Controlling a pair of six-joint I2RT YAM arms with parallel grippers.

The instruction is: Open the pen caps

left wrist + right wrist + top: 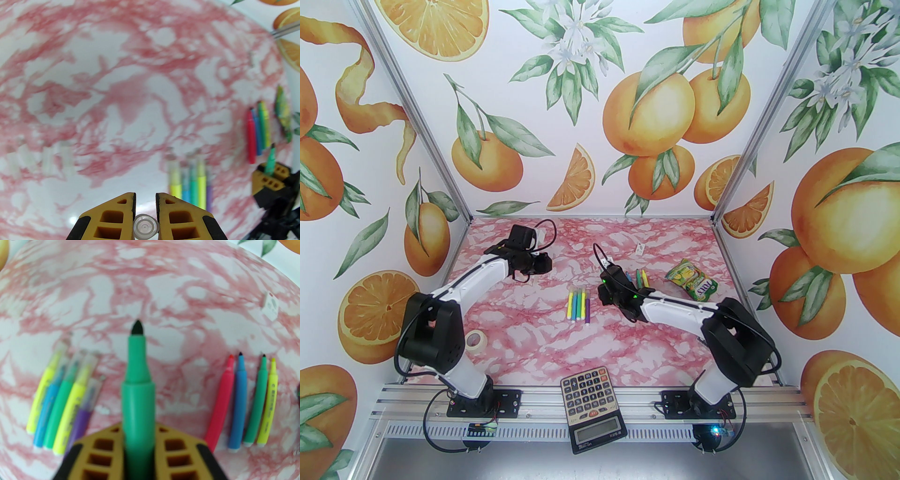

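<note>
left claw [145, 201] pinching clear cap [145, 226]; right claw [138, 427] clamping uncapped green pen [138, 390], tip pointing away | five capped pens [579, 305] lying between the arms, axes running fore-aft, caps at far ends; sitting nearer right claw

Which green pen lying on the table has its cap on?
The left group's green pen, under a clear cap; the right group's green pen has a bare tip.
</note>
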